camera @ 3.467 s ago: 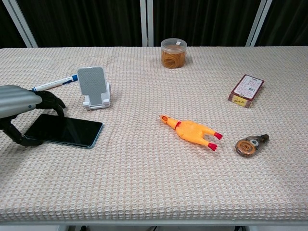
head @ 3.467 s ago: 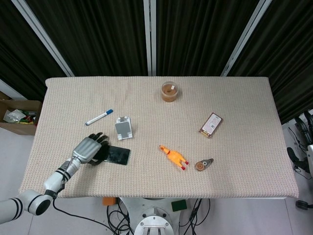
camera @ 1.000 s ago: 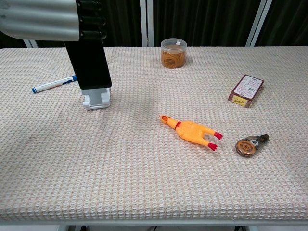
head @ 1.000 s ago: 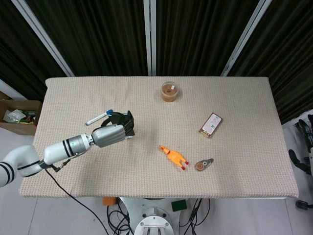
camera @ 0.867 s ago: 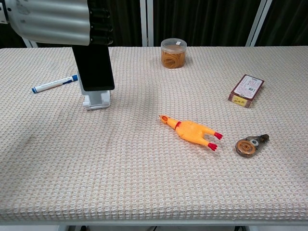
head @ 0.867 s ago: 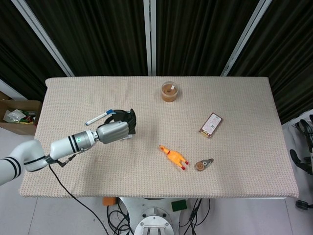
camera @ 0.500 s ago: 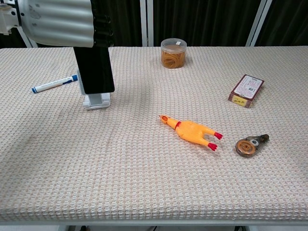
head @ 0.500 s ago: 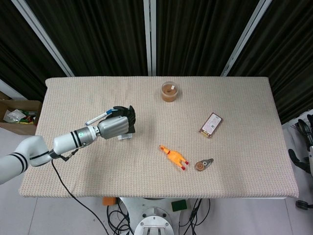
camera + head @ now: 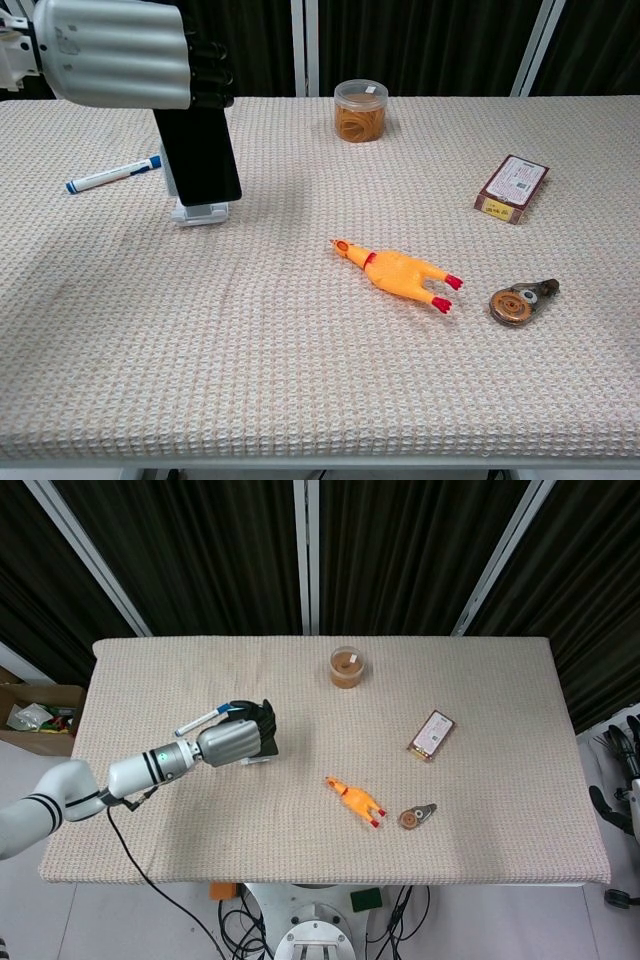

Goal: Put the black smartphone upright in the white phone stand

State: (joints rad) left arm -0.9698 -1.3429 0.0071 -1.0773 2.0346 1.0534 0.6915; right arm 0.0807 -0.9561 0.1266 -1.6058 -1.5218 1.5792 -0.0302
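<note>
My left hand [image 9: 130,55] grips the top of the black smartphone [image 9: 200,155], which stands upright with its lower edge just above the lip of the white phone stand [image 9: 200,212]. The phone hides most of the stand; only its base shows. In the head view the left hand [image 9: 235,742] covers both the phone and the stand [image 9: 262,760] at the table's left middle. The right hand is outside the chest view but shows at the right edge of the head view.
A blue-capped marker [image 9: 112,173] lies left of the stand. A jar of rubber bands [image 9: 361,110] stands at the back. A yellow rubber chicken [image 9: 398,273], a correction tape roller [image 9: 520,301] and a small brown box [image 9: 513,187] lie to the right.
The left hand lifted the phone off the table, carried it to the stand, turned it upright and has lowered it over the last second until its bottom edge is just above the stand's lip.
</note>
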